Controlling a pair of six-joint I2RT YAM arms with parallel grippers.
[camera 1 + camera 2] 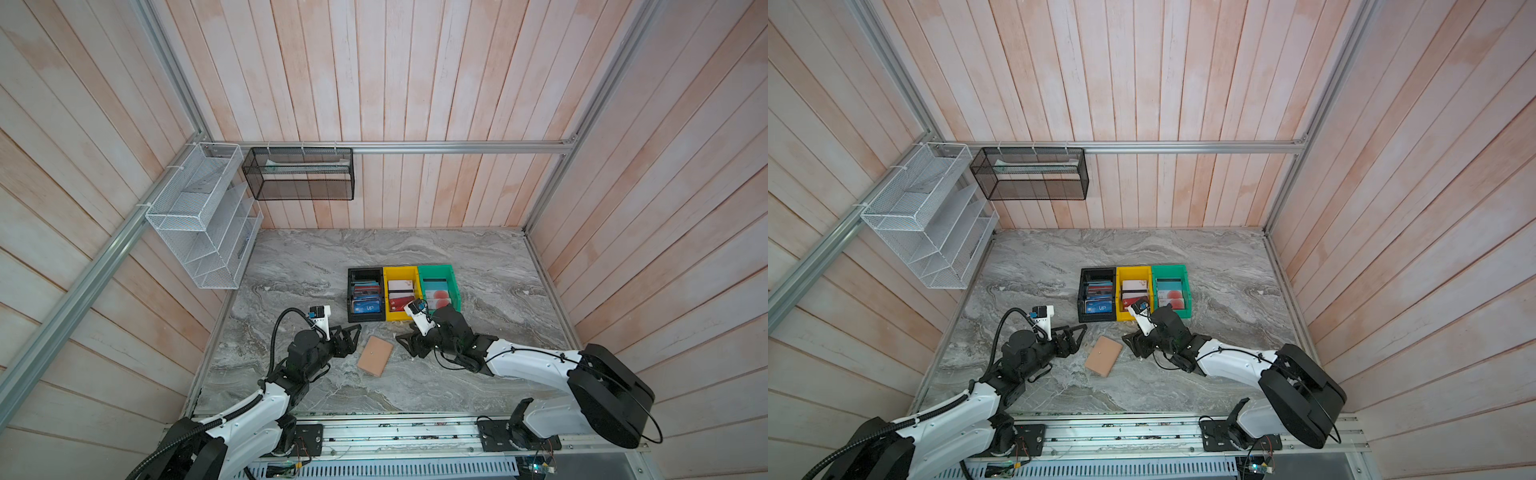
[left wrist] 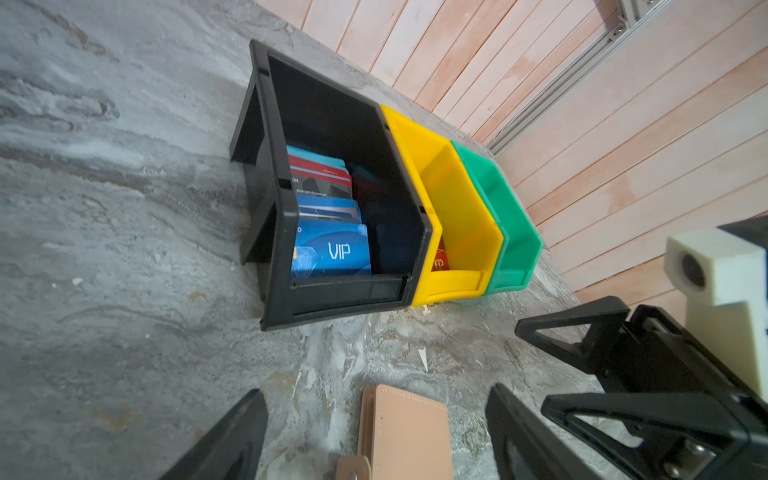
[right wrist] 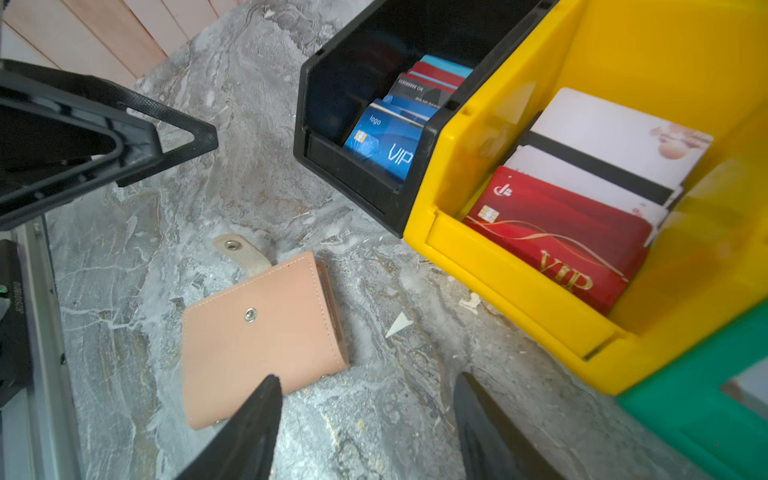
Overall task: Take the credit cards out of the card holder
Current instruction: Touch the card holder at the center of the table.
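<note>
The tan card holder lies closed and flat on the marble table between my two arms. Its snap strap is undone and sticks out. Credit cards inside it are hidden. My left gripper is open just left of the holder; in the left wrist view the card holder lies between the spread fingers of that gripper without touching them. My right gripper is open just right of the card holder, one finger over its corner. Neither holds anything.
Three bins stand side by side just behind the holder: black, yellow, green. Loose cards sit in them, a blue VIP card and a red VIP card among them. A white wire rack and black mesh basket hang at back left.
</note>
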